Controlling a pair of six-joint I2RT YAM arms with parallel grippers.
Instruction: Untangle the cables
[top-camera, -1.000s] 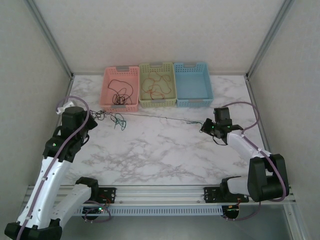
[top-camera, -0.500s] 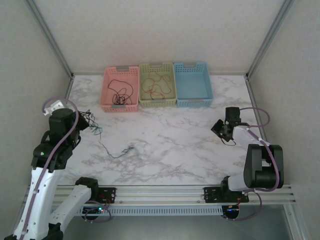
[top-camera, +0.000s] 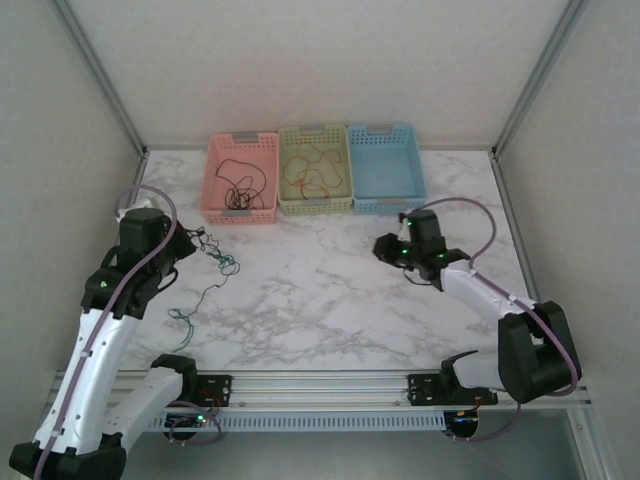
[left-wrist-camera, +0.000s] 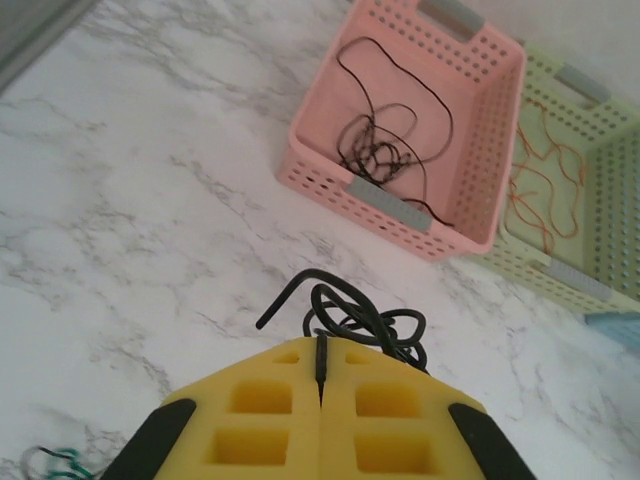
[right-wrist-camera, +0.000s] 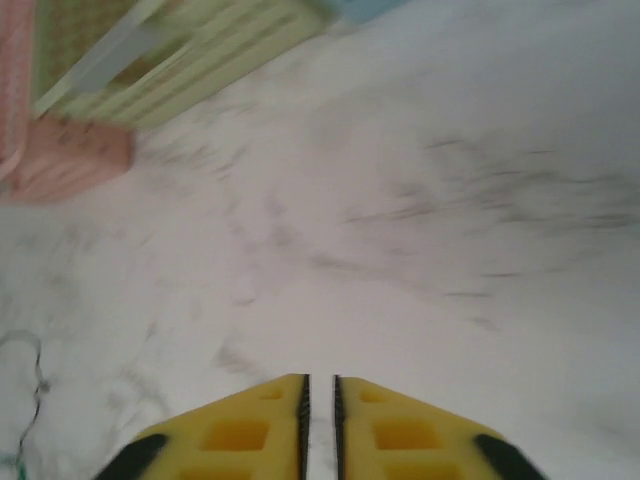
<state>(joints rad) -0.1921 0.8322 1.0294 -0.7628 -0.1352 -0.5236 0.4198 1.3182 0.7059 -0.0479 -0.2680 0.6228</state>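
our left claw (left-wrist-camera: 320, 352) is closed on the black cables (left-wrist-camera: 365, 325), soft and light; the teal cable (top-camera: 228, 265) trails on the worktop (top-camera: 330, 300) beside. our right claw (right-wrist-camera: 320, 385) is slightly open, empty. we would pinch a loose end.

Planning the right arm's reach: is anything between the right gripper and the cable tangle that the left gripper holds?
Nothing visible: bare table separates the right gripper from the cable tangle pinched in the left gripper; the baskets stand farther back.
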